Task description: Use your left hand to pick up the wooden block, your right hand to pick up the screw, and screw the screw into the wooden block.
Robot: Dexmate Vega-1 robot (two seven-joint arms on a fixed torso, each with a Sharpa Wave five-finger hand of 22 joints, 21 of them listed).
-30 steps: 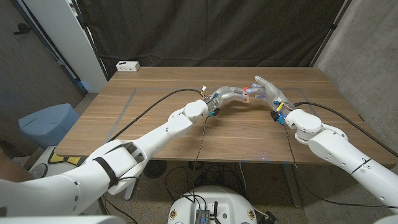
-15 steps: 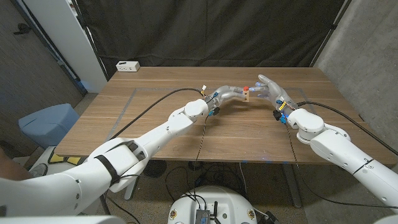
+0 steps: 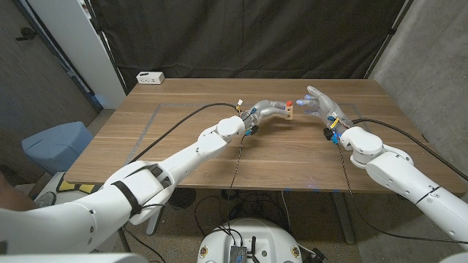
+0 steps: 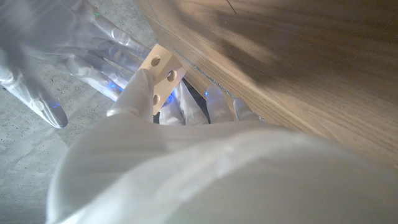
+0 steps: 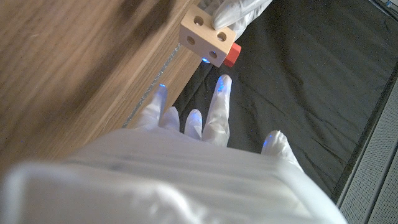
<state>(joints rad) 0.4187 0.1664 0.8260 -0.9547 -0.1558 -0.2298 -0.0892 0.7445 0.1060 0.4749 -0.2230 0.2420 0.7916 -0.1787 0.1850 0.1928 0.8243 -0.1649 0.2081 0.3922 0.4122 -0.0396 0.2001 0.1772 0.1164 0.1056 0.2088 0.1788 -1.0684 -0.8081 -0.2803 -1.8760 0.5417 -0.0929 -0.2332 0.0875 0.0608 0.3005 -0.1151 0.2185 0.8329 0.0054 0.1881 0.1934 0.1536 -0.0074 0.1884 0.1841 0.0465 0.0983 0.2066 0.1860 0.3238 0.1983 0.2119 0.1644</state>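
Observation:
My left hand [image 3: 272, 111] holds the small wooden block [image 3: 290, 112] above the far middle of the table. The block is pale with round holes in its sides [image 4: 160, 76]. The red head of the screw [image 3: 289, 103] sticks out of the block's top face, and it also shows against one face of the block [image 5: 229, 56]. My right hand [image 3: 319, 103] is just right of the block, a short gap away, its fingers spread and holding nothing. From the right wrist, its fingertips [image 5: 219, 87] point toward the block [image 5: 204, 36] without touching it.
A white power strip [image 3: 151, 77] lies at the table's far left corner. Black cables [image 3: 183, 124] run across the wooden table [image 3: 183, 157] along both arms. A dark curtain hangs behind the table's far edge.
My right hand has drawn back to the right, away from the block, and the screw's red head now shows on top of the block. The left hand has kept still.

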